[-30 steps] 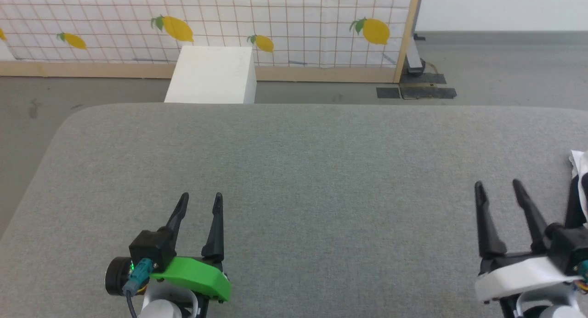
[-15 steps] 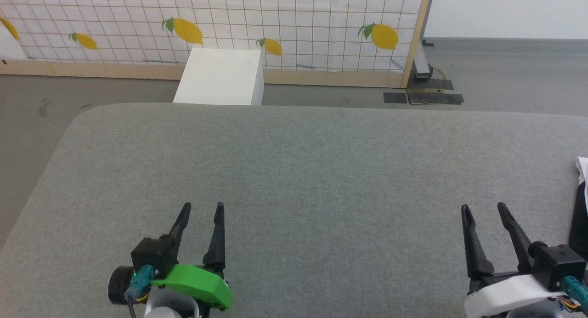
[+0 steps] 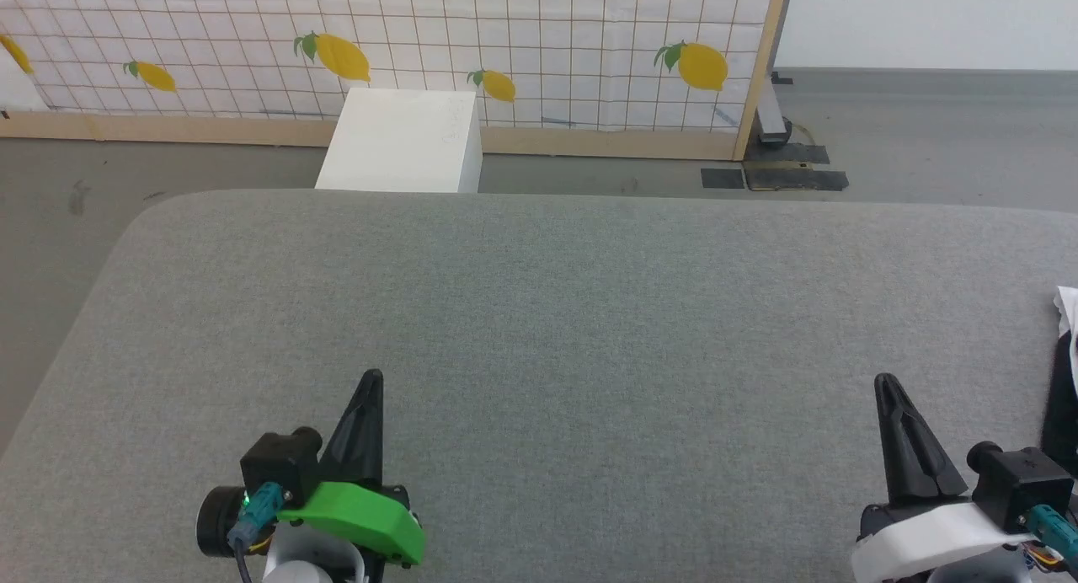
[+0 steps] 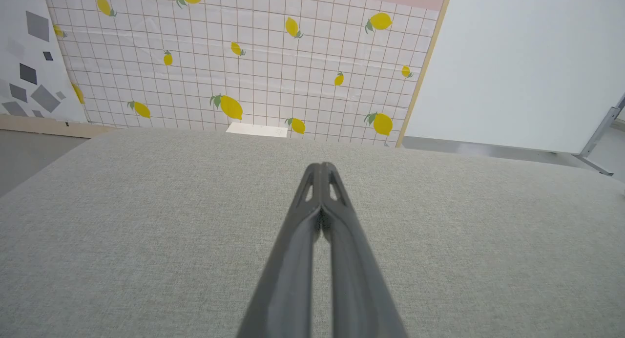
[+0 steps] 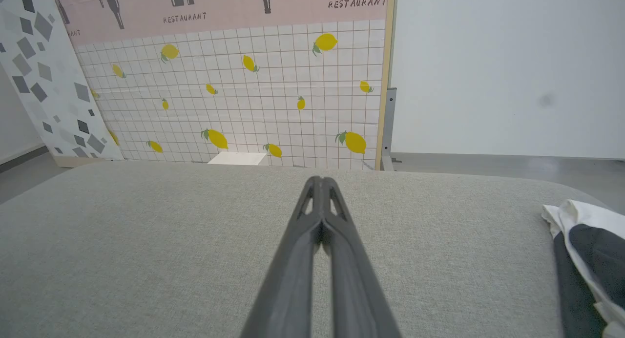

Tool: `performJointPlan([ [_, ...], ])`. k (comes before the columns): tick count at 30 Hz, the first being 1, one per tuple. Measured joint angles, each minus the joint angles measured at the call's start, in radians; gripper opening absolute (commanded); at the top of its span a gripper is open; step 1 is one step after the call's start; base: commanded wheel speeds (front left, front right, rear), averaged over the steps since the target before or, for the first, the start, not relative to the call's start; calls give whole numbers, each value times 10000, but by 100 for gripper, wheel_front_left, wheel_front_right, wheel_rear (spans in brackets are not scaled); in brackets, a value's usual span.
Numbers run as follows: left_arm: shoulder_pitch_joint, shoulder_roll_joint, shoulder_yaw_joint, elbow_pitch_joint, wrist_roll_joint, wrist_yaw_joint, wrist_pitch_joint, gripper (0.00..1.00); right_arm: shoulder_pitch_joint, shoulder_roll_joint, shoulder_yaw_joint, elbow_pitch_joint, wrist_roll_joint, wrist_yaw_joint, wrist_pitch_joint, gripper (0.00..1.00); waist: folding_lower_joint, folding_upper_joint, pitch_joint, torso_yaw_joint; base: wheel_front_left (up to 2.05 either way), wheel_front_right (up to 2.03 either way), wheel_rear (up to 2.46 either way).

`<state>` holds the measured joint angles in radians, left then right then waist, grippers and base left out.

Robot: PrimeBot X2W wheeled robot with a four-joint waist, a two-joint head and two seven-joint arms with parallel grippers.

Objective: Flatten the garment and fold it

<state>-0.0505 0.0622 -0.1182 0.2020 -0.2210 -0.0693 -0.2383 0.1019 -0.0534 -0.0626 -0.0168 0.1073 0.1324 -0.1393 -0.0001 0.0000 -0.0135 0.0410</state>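
Lying bunched at the right-hand edge of the grey padded table [image 3: 539, 313], the shirt [image 5: 586, 245] shows a white fold over a dark sleeve, crumpled rather than spread. The right gripper [image 3: 884, 387] sits just beside it, fingers pressed together on nothing and pointing across the table. The left gripper [image 3: 371, 379] is well apart from the shirt near the table's front, likewise clenched and empty. Both seem parked in a ready pose, leaving the broad bare cloth free for flattening. Beyond the table stand a white box [image 3: 404, 141] and a lemon-print screen [image 3: 522, 35].
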Motion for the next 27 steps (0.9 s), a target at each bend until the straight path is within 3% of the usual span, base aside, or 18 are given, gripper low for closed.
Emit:
performJointPlan([
  [27, 22, -4, 253, -458, 477, 104, 535, 0, -107, 0, 136, 12, -207, 0, 301, 0, 0, 0, 30, -94, 0, 0, 0],
])
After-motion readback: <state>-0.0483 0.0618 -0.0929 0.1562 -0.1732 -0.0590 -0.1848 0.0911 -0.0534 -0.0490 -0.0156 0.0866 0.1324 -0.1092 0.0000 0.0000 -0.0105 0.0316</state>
